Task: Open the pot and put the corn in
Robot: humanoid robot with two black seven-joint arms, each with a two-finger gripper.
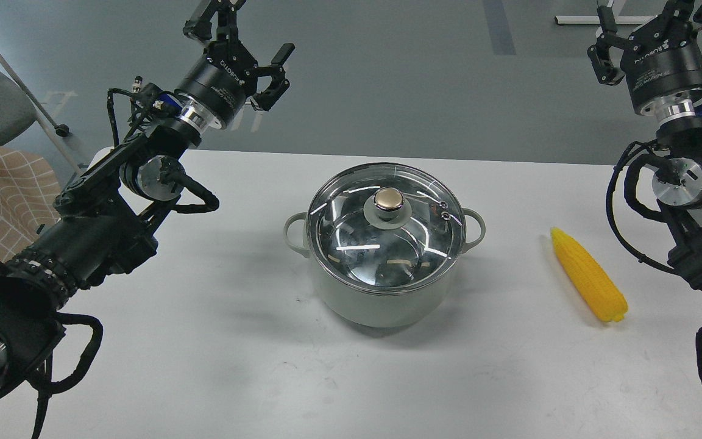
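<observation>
White table (205, 366), grey floor behind; lidded pot (381, 292) centre, corn (588, 274) right; both jaws spread, empty.

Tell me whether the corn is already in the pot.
No, the corn lies on the table right of the pot, whose lid is on.

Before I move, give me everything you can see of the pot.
The pot stands upright mid-table, round, pale grey-green outside, steel rim, a small loop handle on each side. Its glass lid is still on, closed, with a gold knob at the centre; the steel inside looks empty. Nothing touches it but the table.
</observation>
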